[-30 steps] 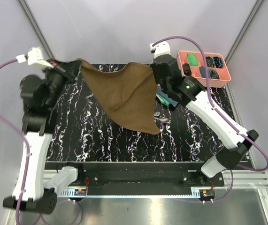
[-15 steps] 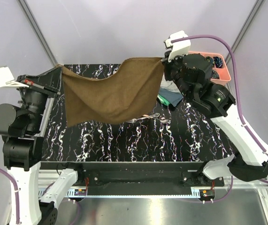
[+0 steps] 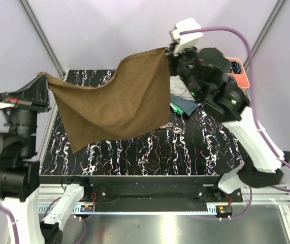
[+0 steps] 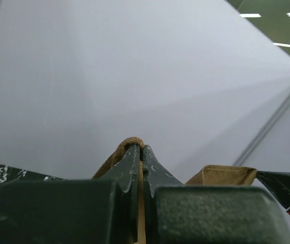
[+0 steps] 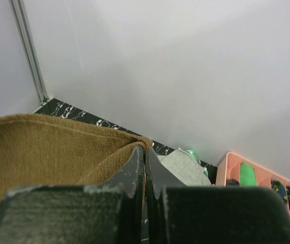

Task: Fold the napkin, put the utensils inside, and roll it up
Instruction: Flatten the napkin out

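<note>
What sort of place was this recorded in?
Most likely a lab robot cell, not a dining room: plain pale wall panels enclose a black marble-patterned tabletop, a black-and-white left arm and matching right arm are bolted at its near edge, and a pink plastic compartment tray sits far right.

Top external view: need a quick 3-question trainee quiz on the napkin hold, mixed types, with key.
1. How many grippers clamp the napkin? A none, B one, C two.
2. Fill in: the pink tray sits at the table's far ___ corner.
3. True or false: the napkin lies flat on the table.

Key: 1 C, the left gripper and right gripper each pinch a corner. 2 right. 3 false, it hangs stretched in the air.
</note>
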Controlling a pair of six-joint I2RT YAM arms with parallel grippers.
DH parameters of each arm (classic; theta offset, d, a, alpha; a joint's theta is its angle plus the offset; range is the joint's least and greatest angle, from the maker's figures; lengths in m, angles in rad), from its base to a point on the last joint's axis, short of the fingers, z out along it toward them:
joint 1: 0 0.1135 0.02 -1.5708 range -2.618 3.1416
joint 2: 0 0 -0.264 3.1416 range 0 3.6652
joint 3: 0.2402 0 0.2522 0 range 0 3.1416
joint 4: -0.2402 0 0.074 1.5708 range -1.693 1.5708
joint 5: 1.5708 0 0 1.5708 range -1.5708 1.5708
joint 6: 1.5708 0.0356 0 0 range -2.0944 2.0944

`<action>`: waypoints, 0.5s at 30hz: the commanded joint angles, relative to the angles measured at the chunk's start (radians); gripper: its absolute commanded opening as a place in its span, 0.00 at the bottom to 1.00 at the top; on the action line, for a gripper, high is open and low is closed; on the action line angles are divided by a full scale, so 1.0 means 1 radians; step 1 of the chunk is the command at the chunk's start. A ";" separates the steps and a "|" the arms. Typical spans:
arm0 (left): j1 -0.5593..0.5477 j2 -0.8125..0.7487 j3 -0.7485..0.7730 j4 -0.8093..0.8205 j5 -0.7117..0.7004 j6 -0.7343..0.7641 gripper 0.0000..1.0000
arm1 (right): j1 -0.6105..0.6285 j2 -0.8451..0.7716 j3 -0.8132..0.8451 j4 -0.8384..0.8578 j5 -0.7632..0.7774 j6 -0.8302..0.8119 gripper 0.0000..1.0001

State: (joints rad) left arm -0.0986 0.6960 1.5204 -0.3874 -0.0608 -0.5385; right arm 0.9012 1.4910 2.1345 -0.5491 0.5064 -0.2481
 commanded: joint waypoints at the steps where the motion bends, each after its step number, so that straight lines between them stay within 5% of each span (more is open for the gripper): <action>1: 0.007 0.131 -0.098 0.024 -0.175 0.087 0.00 | -0.037 0.185 0.074 0.066 -0.048 -0.036 0.00; 5: 0.097 0.252 -0.202 0.099 -0.172 0.097 0.00 | -0.126 0.388 0.177 0.071 -0.152 0.012 0.00; 11: 0.336 0.569 -0.282 0.249 -0.102 0.055 0.00 | -0.229 0.929 0.637 0.104 -0.241 0.027 0.00; 13: 0.376 0.725 -0.232 0.303 -0.051 0.038 0.00 | -0.263 1.118 0.793 0.234 -0.250 0.056 0.00; 15: 0.404 0.827 -0.174 0.312 -0.039 0.041 0.08 | -0.275 1.189 0.742 0.454 -0.258 0.067 0.01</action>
State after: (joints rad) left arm 0.2462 1.3670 1.2514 -0.2203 -0.1490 -0.4828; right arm 0.6659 2.5500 2.8170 -0.4065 0.2932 -0.2234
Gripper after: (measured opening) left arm 0.020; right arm 0.010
